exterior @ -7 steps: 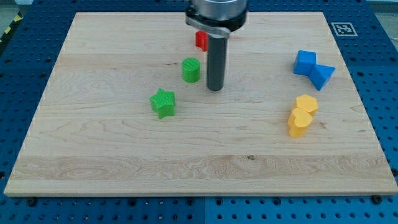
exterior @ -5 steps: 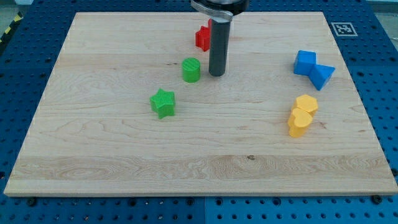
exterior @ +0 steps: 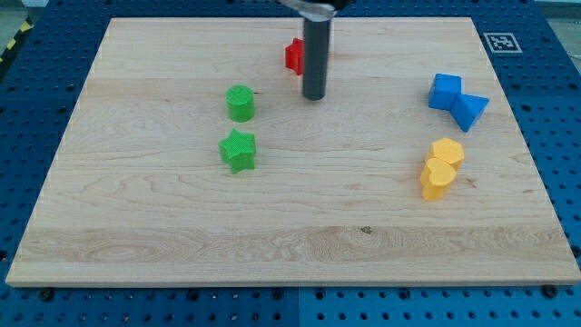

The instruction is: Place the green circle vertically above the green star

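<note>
The green circle (exterior: 241, 104) stands on the wooden board (exterior: 182, 236), just above the green star (exterior: 238, 151) and almost in line with it. A small gap separates the two. My tip (exterior: 314, 96) rests on the board to the right of the green circle, well apart from it, and just below the red block (exterior: 293, 56). The rod rises out of the view's top.
Two blue blocks (exterior: 457, 99) touch each other at the right. Two yellow blocks (exterior: 440, 168) sit together below them. The red block is partly hidden behind the rod near the board's top edge.
The green circle has moved left, from right of and above the star to nearly straight above it. My tip has moved up toward the red block. The other blocks have not moved.
</note>
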### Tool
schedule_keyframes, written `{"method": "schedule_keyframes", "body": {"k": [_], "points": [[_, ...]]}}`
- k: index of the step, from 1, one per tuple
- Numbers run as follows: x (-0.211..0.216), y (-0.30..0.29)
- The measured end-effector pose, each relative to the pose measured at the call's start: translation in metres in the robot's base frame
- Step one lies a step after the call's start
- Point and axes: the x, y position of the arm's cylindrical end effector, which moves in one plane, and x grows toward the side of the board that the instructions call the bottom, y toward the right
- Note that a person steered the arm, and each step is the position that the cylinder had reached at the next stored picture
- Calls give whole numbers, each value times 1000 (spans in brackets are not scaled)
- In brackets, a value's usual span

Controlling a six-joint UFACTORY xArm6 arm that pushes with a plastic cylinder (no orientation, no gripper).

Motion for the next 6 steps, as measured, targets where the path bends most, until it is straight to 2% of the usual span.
{"method": "schedule_keyframes", "body": {"k": [2, 4, 6], "points": [[-62, 25], [-83, 48], [-129, 48]]}}
